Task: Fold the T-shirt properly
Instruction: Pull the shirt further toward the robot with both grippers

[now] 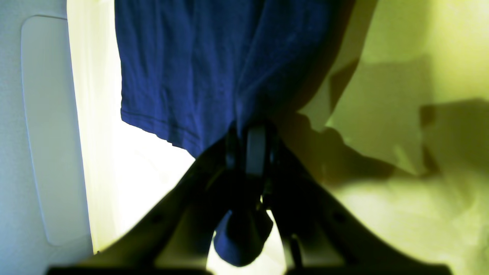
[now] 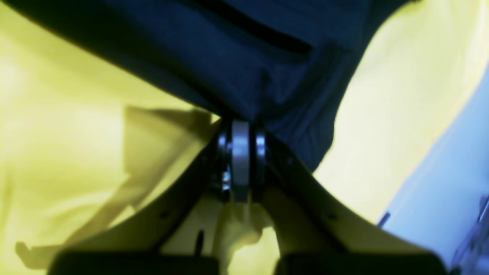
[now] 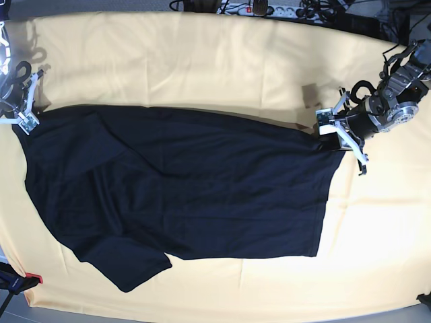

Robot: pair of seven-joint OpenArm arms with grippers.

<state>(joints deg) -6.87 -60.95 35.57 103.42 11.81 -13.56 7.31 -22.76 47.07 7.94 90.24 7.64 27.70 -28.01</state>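
Observation:
The black T-shirt (image 3: 188,188) lies spread out on the pale yellow cloth, with one sleeve (image 3: 128,266) pointing toward the front left. It looks dark blue in both wrist views. My left gripper (image 3: 328,131) is at the shirt's upper right corner. In the left wrist view this gripper (image 1: 248,130) is shut on the T-shirt (image 1: 183,68), and a bit of fabric bulges behind the fingers. My right gripper (image 3: 27,121) is at the shirt's upper left corner. Up close, the right gripper (image 2: 240,126) is pinched shut on the edge of the T-shirt (image 2: 237,57).
The pale yellow cloth (image 3: 202,60) covers the whole table. Cables and a power strip (image 3: 269,8) run along the back edge. A small brown mark (image 3: 310,91) sits near the left arm. A red object (image 3: 34,278) lies at the front left corner.

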